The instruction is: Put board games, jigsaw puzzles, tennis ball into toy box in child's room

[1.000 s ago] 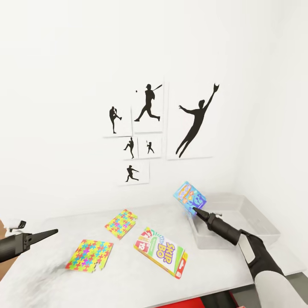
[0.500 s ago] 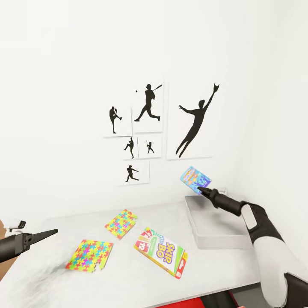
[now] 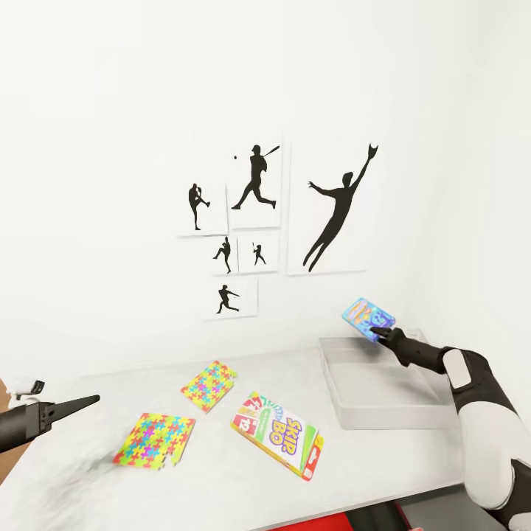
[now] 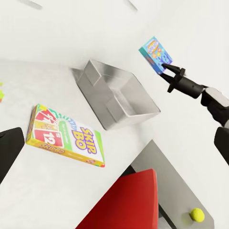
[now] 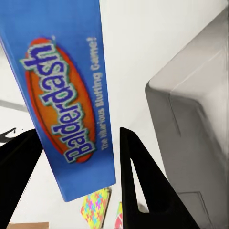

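one board game (image 3: 368,317) | pinched in right gripper (image 3: 377,333) | above toy box (image 3: 383,394)

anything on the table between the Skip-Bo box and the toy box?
No. In the head view, only bare white table separates the Skip-Bo box from the toy box; the left wrist view agrees.

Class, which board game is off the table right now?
The blue Balderdash box, held in the right gripper above the toy box; the Skip-Bo box lies flat on the table.
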Controlling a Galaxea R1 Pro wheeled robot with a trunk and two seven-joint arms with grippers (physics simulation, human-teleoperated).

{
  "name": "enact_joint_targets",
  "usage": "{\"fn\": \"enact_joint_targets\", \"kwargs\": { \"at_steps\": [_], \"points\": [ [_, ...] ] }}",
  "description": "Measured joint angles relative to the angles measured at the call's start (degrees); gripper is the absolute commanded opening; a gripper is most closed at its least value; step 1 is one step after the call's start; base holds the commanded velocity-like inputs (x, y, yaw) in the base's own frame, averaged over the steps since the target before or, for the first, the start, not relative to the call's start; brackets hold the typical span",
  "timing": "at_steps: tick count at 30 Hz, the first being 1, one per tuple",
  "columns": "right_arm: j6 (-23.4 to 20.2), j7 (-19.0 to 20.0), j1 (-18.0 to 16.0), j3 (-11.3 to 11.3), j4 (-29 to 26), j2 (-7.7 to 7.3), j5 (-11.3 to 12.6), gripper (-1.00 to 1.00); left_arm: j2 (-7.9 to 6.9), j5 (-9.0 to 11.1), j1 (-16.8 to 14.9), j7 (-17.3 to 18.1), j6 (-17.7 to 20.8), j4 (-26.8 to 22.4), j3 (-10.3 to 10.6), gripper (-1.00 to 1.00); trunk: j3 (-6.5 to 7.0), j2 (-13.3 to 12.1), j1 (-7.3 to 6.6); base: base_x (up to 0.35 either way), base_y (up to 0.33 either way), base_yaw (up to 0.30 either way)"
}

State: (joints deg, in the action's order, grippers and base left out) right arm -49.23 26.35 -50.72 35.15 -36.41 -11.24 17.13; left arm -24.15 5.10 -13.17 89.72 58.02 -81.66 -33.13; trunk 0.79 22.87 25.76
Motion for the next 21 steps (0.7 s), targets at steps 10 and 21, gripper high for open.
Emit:
{"fn": "enact_joint_targets", "kwargs": {
  "at_steps": [10,21],
  "points": [
    [-2.5,-0.6,0.2,3.6,-0.5,-1.61,0.2,-1.0,-0.04,0.1,0.0,0.0,0.0,0.0,0.0,1.0,0.0,0.0,0.0,0.0,0.0,0.0],
    [-3.7,-0.8,0.5,4.9,-0.6,-1.82,0.2,-1.0,-0.26,0.1,0.0,0.0,0.0,0.0,0.0,1.0,0.0,0.0,0.0,0.0,0.0,0.0]
  ]
}}
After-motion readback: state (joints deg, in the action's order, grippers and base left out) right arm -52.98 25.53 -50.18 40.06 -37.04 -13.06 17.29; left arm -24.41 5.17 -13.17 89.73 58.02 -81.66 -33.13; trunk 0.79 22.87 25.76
